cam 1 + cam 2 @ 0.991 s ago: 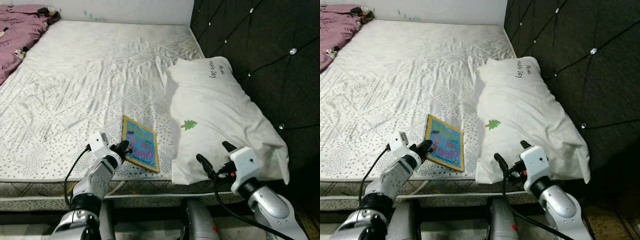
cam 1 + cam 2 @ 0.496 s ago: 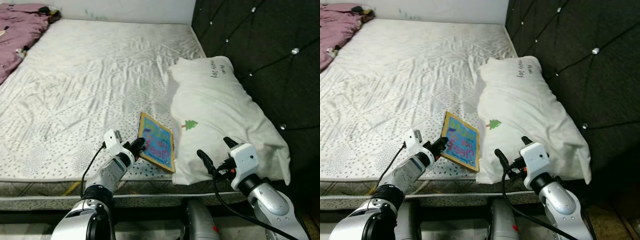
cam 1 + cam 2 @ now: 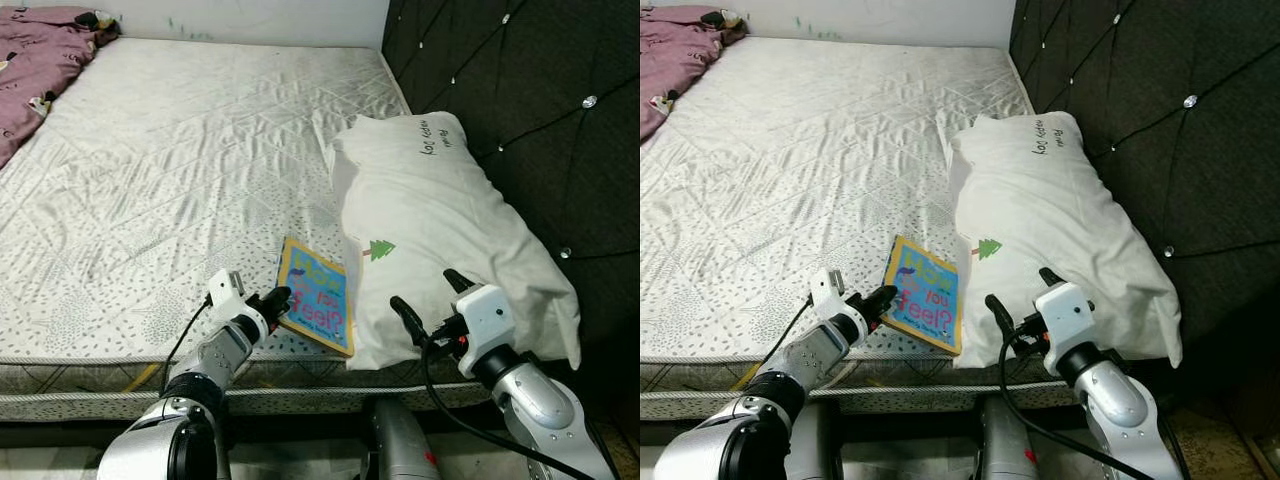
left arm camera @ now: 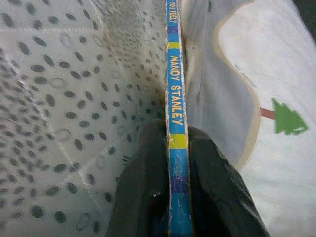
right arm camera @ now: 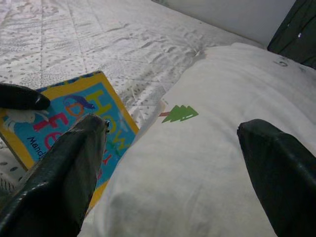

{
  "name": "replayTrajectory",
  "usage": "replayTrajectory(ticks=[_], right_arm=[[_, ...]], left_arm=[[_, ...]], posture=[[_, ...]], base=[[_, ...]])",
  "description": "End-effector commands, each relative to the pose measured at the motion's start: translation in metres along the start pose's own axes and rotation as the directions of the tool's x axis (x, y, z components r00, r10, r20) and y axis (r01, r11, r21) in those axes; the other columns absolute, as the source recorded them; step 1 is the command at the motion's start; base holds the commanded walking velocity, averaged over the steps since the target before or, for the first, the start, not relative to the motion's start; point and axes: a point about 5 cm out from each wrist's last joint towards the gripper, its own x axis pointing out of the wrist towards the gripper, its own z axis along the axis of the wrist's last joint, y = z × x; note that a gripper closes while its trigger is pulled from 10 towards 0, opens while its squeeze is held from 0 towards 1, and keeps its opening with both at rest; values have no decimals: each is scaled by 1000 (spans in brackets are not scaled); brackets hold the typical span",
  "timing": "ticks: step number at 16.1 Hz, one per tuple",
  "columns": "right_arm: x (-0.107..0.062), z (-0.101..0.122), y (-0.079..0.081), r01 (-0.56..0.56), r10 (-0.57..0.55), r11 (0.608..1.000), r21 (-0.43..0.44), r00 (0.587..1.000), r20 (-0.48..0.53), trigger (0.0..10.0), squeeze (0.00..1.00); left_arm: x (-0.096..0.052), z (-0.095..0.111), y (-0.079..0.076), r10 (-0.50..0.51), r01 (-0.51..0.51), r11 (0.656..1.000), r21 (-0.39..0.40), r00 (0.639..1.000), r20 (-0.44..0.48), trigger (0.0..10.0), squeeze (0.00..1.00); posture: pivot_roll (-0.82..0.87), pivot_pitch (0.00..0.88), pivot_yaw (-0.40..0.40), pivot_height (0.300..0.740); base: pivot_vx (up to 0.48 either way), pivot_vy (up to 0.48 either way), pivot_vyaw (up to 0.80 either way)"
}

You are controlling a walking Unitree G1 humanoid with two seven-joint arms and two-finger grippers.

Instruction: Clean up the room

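The left gripper (image 3: pixel 272 301) pinches a picture book (image 3: pixel 317 307) by its spine; the right gripper (image 3: pixel 428 304) gapes empty at three o'clock. A thin edge-hold could slip.

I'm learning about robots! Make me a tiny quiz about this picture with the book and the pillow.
1. True or false: the left gripper is shut on the book.
2. The book's far edge lies against: A) the pink blanket B) the white pillow C) the black headboard
3. Fill in: the right gripper hovers over the pillow with its fingers ____.

Key: 1 true; 2 B; 3 open.
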Motion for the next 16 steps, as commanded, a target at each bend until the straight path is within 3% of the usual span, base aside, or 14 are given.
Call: replayTrajectory(ticks=[1, 2, 3, 6, 11, 16], right_arm=[[0, 0, -3, 7, -7, 1000, -16, 1000, -2, 10000, 0], [0, -1, -3, 7, -7, 1000, -21, 1000, -1, 10000, 0], [0, -1, -3, 8, -8, 1000, -24, 1000, 0, 10000, 0], [0, -2, -3, 5, -5, 999, -36, 1000, 1, 10000, 0], [3, 0, -2, 0, 0, 999, -42, 1000, 14, 10000, 0], [3, 0, -2, 1, 0, 999, -49, 1000, 19, 10000, 0]], left_arm=[[-1, 7, 4, 34, -34, 999, 42, 999, 18, 10000, 0], [-2, 9, 6, 40, -42, 998, 37, 998, 37, 10000, 600], [-2, 9, 7, 47, -49, 998, 43, 998, 35, 10000, 839], [-1, 5, 7, 65, -66, 996, 60, 998, 22, 10000, 1000], [-4, 0, 17, 180, -179, 982, 56, 984, -9, 10000, 1000], [-5, -1, 21, 250, -246, 962, 118, 968, -20, 10000, 1000]], posture=[[-155, 54, -54, 575], [-157, 53, -54, 575], [-156, 52, -53, 575], [-158, 50, -51, 575], [-158, 50, -51, 575], [-158, 45, -44, 575]], base=[[0, 0, 0], [0, 0, 0], [0, 0, 0], [0, 0, 0], [0, 0, 0], [0, 0, 0]])
